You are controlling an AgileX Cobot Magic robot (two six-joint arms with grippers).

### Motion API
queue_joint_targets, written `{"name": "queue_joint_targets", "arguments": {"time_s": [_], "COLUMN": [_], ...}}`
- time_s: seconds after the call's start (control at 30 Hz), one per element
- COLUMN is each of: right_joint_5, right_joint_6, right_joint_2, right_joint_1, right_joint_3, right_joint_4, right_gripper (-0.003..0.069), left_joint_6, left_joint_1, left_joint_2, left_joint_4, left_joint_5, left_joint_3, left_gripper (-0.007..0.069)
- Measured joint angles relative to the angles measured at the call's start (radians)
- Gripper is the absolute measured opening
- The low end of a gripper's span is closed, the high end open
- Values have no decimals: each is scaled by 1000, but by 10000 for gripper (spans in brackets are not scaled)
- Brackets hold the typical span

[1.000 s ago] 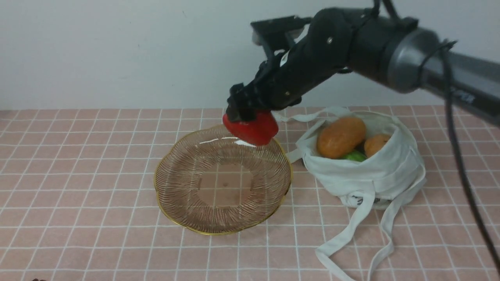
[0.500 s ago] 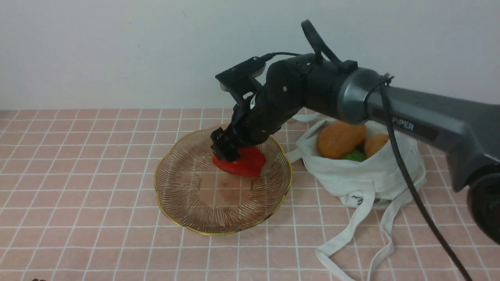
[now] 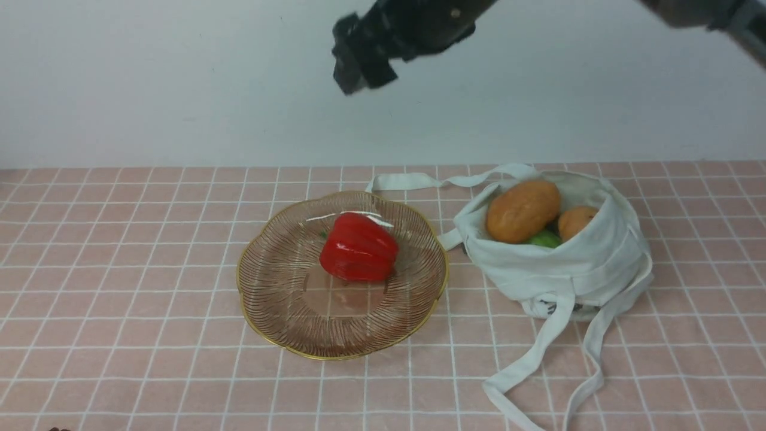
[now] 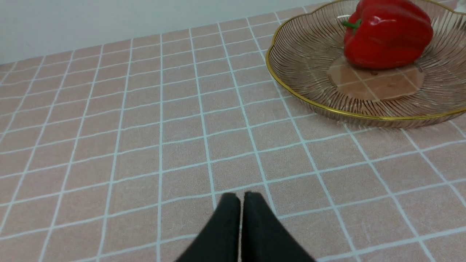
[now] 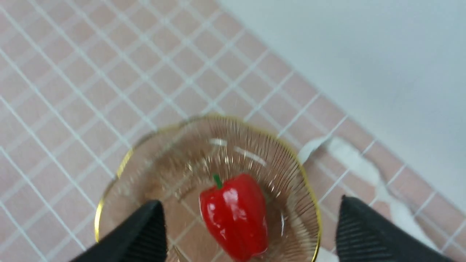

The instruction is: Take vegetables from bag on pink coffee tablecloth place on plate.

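Right gripper (image 3: pixel 361 55): hovering high above plate (image 3: pixel 272 293), spread wide, holding nothing.
Left gripper (image 4: pixel 240 198): hanging clenched, empty.
Done: red bell pepper (image 3: pixel 359 248) lying in plate.
Remaining: potato-like lumps (image 3: pixel 522 211) and green piece (image 3: pixel 543 239) sitting in bag (image 3: pixel 574 269), at plate's 3 o'clock.

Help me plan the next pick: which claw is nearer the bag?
Right. The right claw hangs open above the plate, left of the bag; the left claw sits shut, low over the tablecloth past the plate's other side.

We see a plain, pale grey-white wall (image 3: pixel 149 78) filling the upper third of the frame, softly and evenly lit.
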State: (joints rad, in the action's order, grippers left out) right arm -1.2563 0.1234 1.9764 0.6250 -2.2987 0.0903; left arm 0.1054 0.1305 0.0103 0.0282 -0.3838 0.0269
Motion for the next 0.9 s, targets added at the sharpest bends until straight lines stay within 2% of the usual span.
{"name": "queue_joint_targets", "arguments": {"time_s": [0.03, 0.07, 0.13, 0.2, 0.27, 0.33, 0.47, 0.53, 0.57, 0.63, 0.67, 0.73, 0.77, 0.8, 0.9], "right_joint_5": [-6, -9, -16, -17, -17, -17, -17, 1, 7, 215, 215, 479, 548, 726, 981], "right_joint_6": [-12, -17, -22, -22, -24, -24, -34, -39, -39, -8, -4, 50, 66, 108, 145], "right_joint_2": [-40, -59, -159, -202, -325, -433, -645, -849, -864, -1081, -1081, -1251, -1287, -1370, -1478], "right_joint_1": [0, 0, 0, 0, 0, 0, 0, 0, 0, 0, 0, 0, 0, 0, 0], "right_joint_3": [-2, -3, 5, 16, 66, 129, 292, 484, 519, 792, 816, 1106, 1154, 1360, 1628], "right_joint_4": [-8, -11, -12, -12, -12, -12, -11, 13, 16, 62, 62, 83, 86, 87, 90], "right_gripper": [445, 414, 258, 202, 74, 19, -10, -15, -15, -15, -15, -15, -15, -15, -15], "left_joint_6": [0, 0, 0, 0, 0, 0, 0, 0, 0, 0, 0, 0, 0, 0, 0], "left_joint_1": [0, 0, 0, 0, 0, 0, 0, 0, 0, 0, 0, 0, 0, 0, 0], "left_joint_2": [0, 0, 0, 0, 0, 0, 0, 0, 0, 0, 0, 0, 0, 0, 0], "left_joint_4": [0, 0, 0, 0, 0, 0, 1, 1, 1, 1, 1, 1, 1, 1, 1], "left_joint_5": [0, 0, 0, 0, 0, 0, 0, 0, 0, 0, 0, 0, 0, 0, 0], "left_joint_3": [0, 0, 0, 0, 0, 0, 0, 0, 0, 0, 0, 0, 0, 0, 0], "left_gripper": [-5, -5, -5, -5, -5, -5, -5, -5, -5, -5, -5, -5, -5, -5, -5]}}
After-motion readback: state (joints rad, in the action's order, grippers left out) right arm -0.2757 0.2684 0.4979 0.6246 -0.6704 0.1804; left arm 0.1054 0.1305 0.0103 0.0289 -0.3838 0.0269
